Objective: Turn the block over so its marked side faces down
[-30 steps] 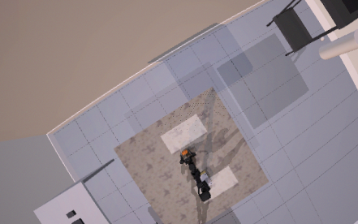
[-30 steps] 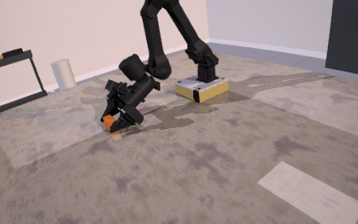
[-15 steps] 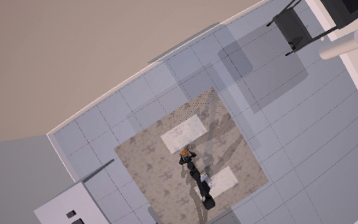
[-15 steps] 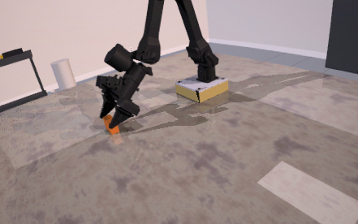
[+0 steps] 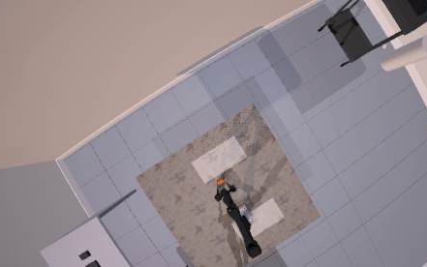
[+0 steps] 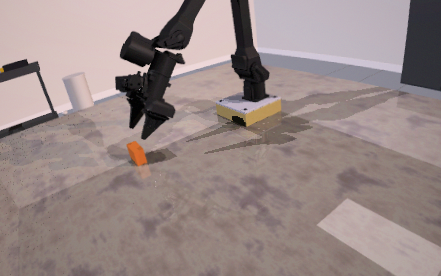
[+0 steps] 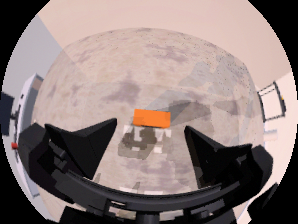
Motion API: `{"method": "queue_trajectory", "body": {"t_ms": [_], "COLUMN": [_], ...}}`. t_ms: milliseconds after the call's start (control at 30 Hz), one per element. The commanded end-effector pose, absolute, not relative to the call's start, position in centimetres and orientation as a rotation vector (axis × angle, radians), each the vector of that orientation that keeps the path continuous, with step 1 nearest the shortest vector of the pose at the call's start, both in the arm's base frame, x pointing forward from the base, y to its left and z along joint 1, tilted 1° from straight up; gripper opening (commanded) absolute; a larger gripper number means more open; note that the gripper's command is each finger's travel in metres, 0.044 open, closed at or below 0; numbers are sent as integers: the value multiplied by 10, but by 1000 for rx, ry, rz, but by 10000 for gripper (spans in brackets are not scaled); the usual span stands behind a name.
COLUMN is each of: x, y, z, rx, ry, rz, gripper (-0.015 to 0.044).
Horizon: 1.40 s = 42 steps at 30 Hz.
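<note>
An orange block point(image 5: 220, 182) point(image 6: 136, 153) point(image 7: 151, 118) rests on the mottled brown floor point(image 5: 179, 213) point(image 6: 275, 200) point(image 7: 90, 90). In the exterior view it looks set on a narrow side, and its plain orange faces show. In the wrist view its long side runs across the picture. No clear mark can be made out on it. My gripper point(image 5: 225, 190) point(image 6: 139, 132) point(image 7: 150, 125) is open and empty. It hangs above the block, tilted, with its fingertips clear of it. In the wrist view the block lies between and beyond the two fingertips. The block's underside is hidden.
The arm's yellow-sided base point(image 6: 264, 111) stands behind the gripper in the exterior view. Pale rectangular patches point(image 5: 219, 160) point(image 6: 382, 237) show on the floor. A black cart point(image 6: 15, 100) and a white cylinder point(image 6: 78, 91) stand farther off, away from the block.
</note>
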<state>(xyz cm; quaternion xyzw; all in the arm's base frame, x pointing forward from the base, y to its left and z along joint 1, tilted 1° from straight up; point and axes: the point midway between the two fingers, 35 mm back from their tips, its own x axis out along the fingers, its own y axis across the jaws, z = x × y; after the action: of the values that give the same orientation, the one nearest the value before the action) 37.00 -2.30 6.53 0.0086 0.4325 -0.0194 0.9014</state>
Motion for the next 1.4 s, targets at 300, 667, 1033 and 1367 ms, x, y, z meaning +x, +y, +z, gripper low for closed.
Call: {"method": "queue_trajectory", "body": {"t_ms": [300,667,1033,1367], "x": [388,403,403,407], "y": [-25,-25,-25,-24], "z": [87,106,110,74], "rx": [17,24,25,25], "ry": [1114,1451,1526,1526], "rz": [-43,-42,-41,-41], "gripper": [440,440,440,440]}}
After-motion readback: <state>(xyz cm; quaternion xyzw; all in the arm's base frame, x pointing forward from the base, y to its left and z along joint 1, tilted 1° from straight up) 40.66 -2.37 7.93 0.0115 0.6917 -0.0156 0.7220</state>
